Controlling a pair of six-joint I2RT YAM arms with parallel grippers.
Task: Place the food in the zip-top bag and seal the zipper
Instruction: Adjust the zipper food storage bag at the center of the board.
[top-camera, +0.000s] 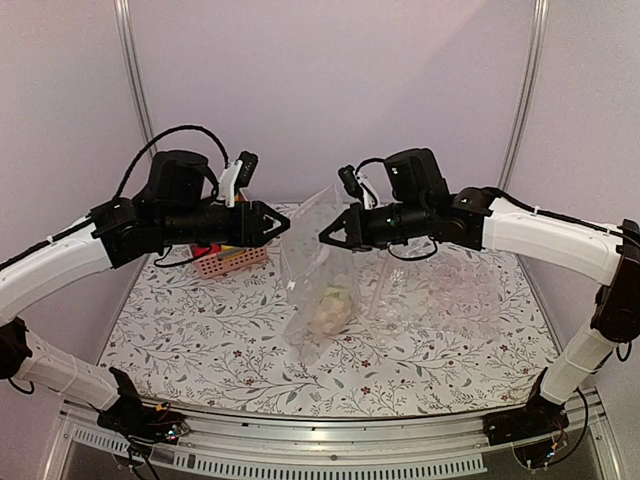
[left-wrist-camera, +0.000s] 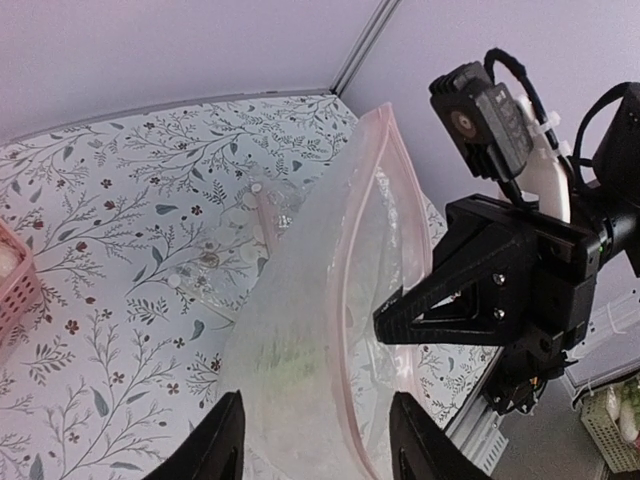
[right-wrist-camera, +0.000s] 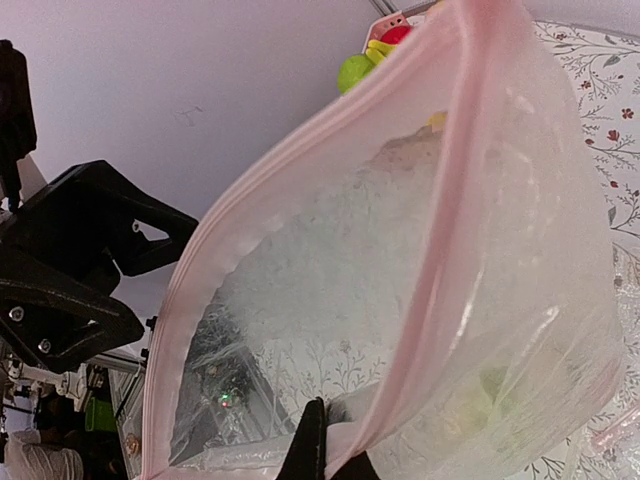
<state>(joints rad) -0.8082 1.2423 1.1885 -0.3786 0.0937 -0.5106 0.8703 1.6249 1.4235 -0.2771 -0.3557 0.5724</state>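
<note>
Nearest the lens in the right wrist view, the right gripper (right-wrist-camera: 320, 435) was clenched on the pale pink zipper (right-wrist-camera: 250, 190) at the bottom centre of the frame, pinching the rim of the zip-top bag (right-wrist-camera: 450, 260). From there the bag's mouth rose toward the upper right, gaping, with its two pink strips apart. Blurred greenish-yellow shapes showed through the film at the lower right. Beyond the rim, at the top of that frame, sat green, red and yellow food (right-wrist-camera: 355, 72).

From the left wrist camera, the left gripper (left-wrist-camera: 318, 405) had its fingers parted at the bottom edge of the picture. The bag's rim passed between them; whether either finger pressed on the film could not be told. The other gripper showed at the right of that frame, its black jaws tapering to a closed tip against the bag's far side.

From above, the bag hung upright at the centre of the frame between the two gripper tips. Its lower end rested on the floral-patterned table (top-camera: 200, 340) and held pale, whitish-yellow pieces of food (top-camera: 330, 312). A pink basket (top-camera: 232, 263) stood behind the left gripper at centre left, with red and yellow items inside. A second, crinkled clear bag (top-camera: 445, 285) lay flat on the table at centre right, just beside the hanging bag.
</note>
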